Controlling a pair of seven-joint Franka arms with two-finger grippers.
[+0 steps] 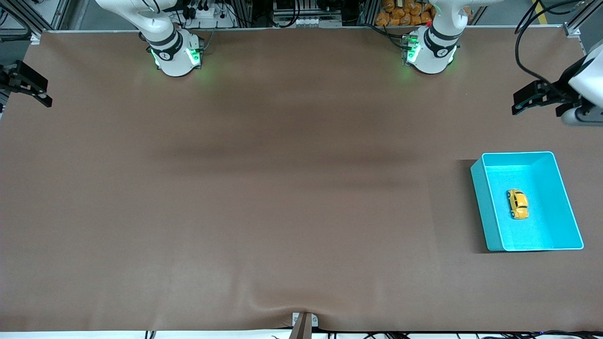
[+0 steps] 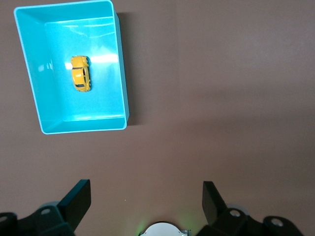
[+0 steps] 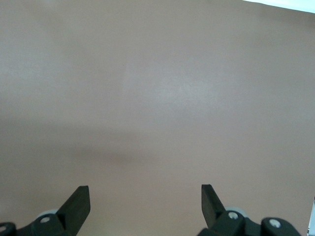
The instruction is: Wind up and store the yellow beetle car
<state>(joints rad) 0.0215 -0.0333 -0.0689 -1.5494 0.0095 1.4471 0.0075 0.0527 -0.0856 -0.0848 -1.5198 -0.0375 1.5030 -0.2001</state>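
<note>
Brown table (image 1: 264, 188): one broad mat, bare across the middle and toward the right arm's end, wide room for travel.

Turquoise bin (image 1: 479, 207): open-topped, rectangular, set at the left arm's end of the table, close to the table's edge there.

Left gripper (image 1: 534, 98): in the air over the table near the bin, clear of its rim, fingers (image 2: 78, 199) spread wide, nothing between them.

Right gripper (image 1: 28, 87): waiting over the right arm's end, well apart from the bin, fingers (image 3: 78, 201) spread, nothing held.

Yellow beetle car (image 1: 517, 204): inside the bin, on its floor near the centre, touching no wall.
</note>
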